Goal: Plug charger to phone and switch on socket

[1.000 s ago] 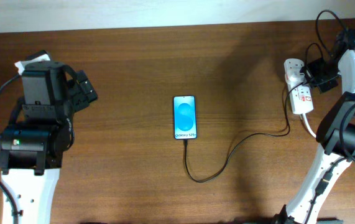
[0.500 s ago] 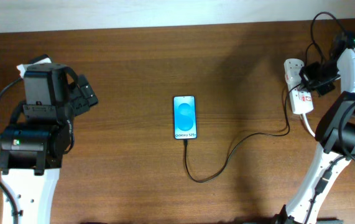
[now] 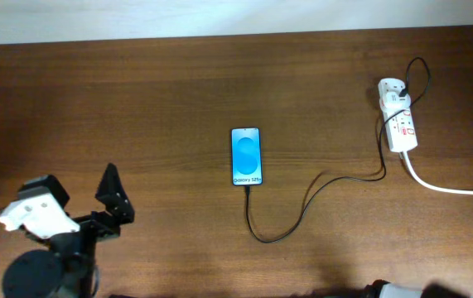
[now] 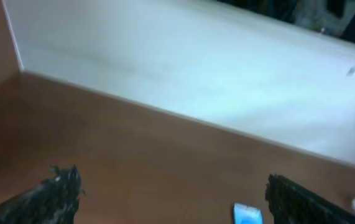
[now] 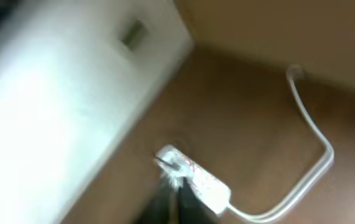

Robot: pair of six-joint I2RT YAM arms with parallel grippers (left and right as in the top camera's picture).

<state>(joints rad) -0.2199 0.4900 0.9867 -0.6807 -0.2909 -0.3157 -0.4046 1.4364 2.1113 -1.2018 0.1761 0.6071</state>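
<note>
The phone [image 3: 246, 156] lies screen up at the table's middle, its blue screen lit; its top edge also shows in the left wrist view [image 4: 247, 213]. The black charger cable [image 3: 290, 222] runs from the phone's near end in a loop to the black plug [image 3: 401, 101] seated in the white socket [image 3: 398, 124] at the far right. My left gripper [image 3: 113, 203] is open and empty at the front left, far from the phone [image 4: 171, 190]. My right gripper [image 5: 177, 208] is blurred and looks shut, well above the socket [image 5: 197, 179].
The socket's thick white cord [image 3: 456, 189] runs off the right edge and also shows in the right wrist view [image 5: 314, 149]. A white wall [image 4: 196, 68] borders the table's far edge. The right arm is almost out of the overhead view.
The right arm has pulled back from the socket and almost left the overhead view. The left arm has swung from the left side down to the front-left corner. Phone, cable and socket have not moved.
</note>
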